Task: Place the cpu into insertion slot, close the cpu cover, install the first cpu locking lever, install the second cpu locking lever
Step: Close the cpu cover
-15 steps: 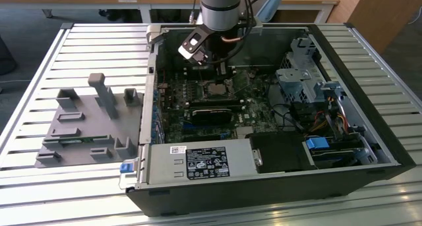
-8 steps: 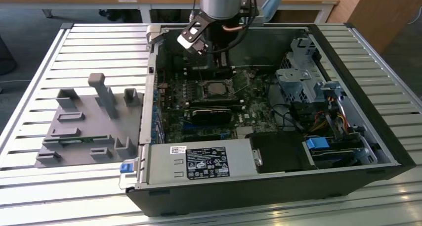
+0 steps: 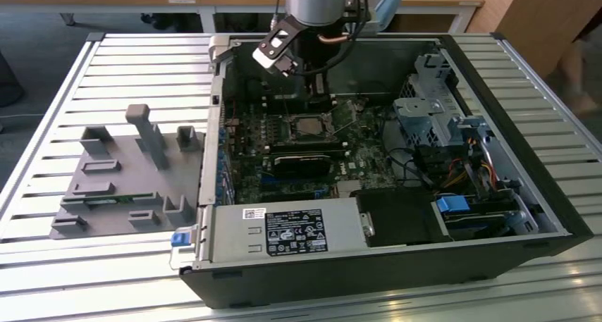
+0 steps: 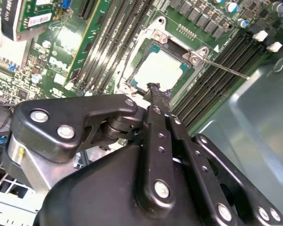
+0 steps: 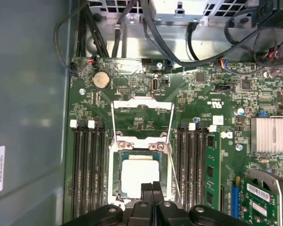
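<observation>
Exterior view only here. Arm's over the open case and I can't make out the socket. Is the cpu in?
Observer: Yes. In the first wrist view the cpu lies flat in the insertion slot, silvery face up.
Operator: Cover down?
Observer: No. The cpu cover is swung back off the chip, with green board showing through its cut-out.
Operator: Tool state?
Observer: The tool has its fingers pressed together, tips at the cpu's edge. I can't tell whether they touch it.
</observation>
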Controlling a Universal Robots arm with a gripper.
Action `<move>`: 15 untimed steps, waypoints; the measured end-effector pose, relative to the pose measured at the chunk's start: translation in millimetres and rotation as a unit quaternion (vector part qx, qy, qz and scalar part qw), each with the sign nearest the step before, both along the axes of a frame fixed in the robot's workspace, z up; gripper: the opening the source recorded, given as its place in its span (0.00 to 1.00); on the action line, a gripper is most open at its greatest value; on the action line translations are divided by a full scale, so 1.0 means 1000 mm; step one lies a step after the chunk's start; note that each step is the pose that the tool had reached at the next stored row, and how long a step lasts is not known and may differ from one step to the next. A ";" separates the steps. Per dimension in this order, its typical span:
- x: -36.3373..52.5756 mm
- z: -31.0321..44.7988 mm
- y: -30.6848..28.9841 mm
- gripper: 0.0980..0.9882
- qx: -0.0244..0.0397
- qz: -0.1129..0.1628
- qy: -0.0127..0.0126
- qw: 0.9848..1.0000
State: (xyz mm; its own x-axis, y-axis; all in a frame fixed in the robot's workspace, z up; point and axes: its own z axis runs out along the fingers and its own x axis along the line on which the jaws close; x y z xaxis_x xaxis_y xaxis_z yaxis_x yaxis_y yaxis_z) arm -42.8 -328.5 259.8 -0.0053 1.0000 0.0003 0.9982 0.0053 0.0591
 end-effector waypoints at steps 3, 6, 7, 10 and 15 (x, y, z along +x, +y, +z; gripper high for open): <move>0.0003 0.0000 -0.0031 0.01 0.000 0.000 0.000 1.000; 0.0081 0.0000 -0.0034 0.01 0.001 0.000 0.003 1.000; 0.0122 0.0000 -0.0034 0.01 0.001 0.000 0.004 1.000; 0.0217 0.0002 -0.0035 0.01 0.005 0.000 0.008 1.000; 0.0223 0.0090 -0.0034 0.01 0.006 0.000 0.008 1.000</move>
State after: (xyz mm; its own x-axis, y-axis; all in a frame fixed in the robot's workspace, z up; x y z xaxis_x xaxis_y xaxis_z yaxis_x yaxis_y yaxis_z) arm -20.5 -331.9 268.8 -0.0052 0.9999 0.0123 0.9991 0.0047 0.0425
